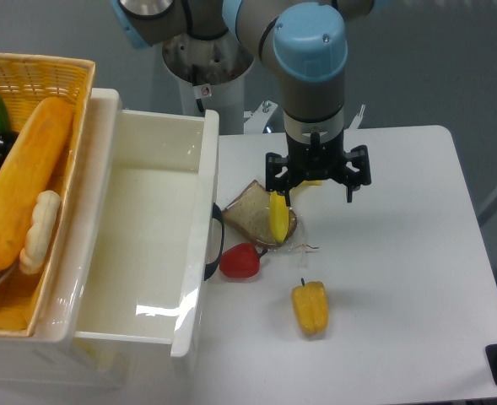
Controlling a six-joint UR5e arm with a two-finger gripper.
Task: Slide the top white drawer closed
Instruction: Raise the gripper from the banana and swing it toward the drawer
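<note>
The top white drawer (151,228) stands pulled out toward the right, and its deep interior holds nothing. Its front panel (199,253) faces the table, with a curved black handle (218,245) on it. My gripper (316,187) hangs over the table to the right of the drawer front, a clear gap away from it. Its black fingers (275,179) are spread apart, so it is open with nothing between them. A yellow piece (278,217) lies below the left finger on a slice of bread (252,218).
A yellow wicker basket (58,72) with a bread loaf and other food sits on top of the cabinet at left. A red pepper (240,261) lies right against the drawer handle. A yellow pepper (310,308) lies further out on the white table (400,278).
</note>
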